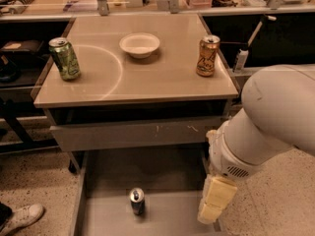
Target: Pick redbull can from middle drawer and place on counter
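Observation:
The redbull can (137, 201) stands upright on the flat bottom of the open middle drawer (172, 218), near its centre. The beige counter (162, 77) with a faint white arc lies above it. My gripper (215, 200), a cream-coloured block at the end of the white arm (266, 127), hangs over the drawer's right side. It is to the right of the can and apart from it, holding nothing that I can see.
On the counter stand a green can (64, 58) at the left, a white bowl (140, 44) at the back middle and an orange-gold can (207, 56) at the right. A shut grey drawer with a scuffed front (138, 134) sits under the counter. A shoe (22, 218) shows at bottom left.

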Available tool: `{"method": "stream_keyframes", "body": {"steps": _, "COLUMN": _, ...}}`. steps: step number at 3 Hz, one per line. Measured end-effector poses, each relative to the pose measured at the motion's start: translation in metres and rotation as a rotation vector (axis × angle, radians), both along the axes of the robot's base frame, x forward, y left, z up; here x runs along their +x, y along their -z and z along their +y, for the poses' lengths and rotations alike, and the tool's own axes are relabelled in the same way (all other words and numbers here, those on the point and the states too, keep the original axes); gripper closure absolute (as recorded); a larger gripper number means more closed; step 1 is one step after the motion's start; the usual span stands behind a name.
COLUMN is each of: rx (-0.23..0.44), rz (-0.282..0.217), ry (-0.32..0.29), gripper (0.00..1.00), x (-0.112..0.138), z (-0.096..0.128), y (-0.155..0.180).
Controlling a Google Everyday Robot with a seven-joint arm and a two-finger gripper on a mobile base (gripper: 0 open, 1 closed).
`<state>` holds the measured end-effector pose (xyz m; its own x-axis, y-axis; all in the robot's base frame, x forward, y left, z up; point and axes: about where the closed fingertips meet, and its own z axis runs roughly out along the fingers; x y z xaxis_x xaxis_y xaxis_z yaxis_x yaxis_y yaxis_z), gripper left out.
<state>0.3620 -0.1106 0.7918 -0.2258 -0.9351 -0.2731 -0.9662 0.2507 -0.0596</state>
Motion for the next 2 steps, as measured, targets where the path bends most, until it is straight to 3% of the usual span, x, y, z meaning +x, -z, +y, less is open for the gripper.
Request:
{"method": "stream_keyframes", "body": {"steps": 1, "rx": 0.004, "rz": 0.011, "ry": -0.004, "gripper": 0.00, "x": -0.002, "z": 0.008, "y": 0.010}}
{"method": "stream_keyframes", "body": {"steps": 2, "rx": 0.109, "rz": 0.117, "ry": 0.039, "gripper": 0.00, "x": -0.019, "z": 0.041, "y": 0.069}}
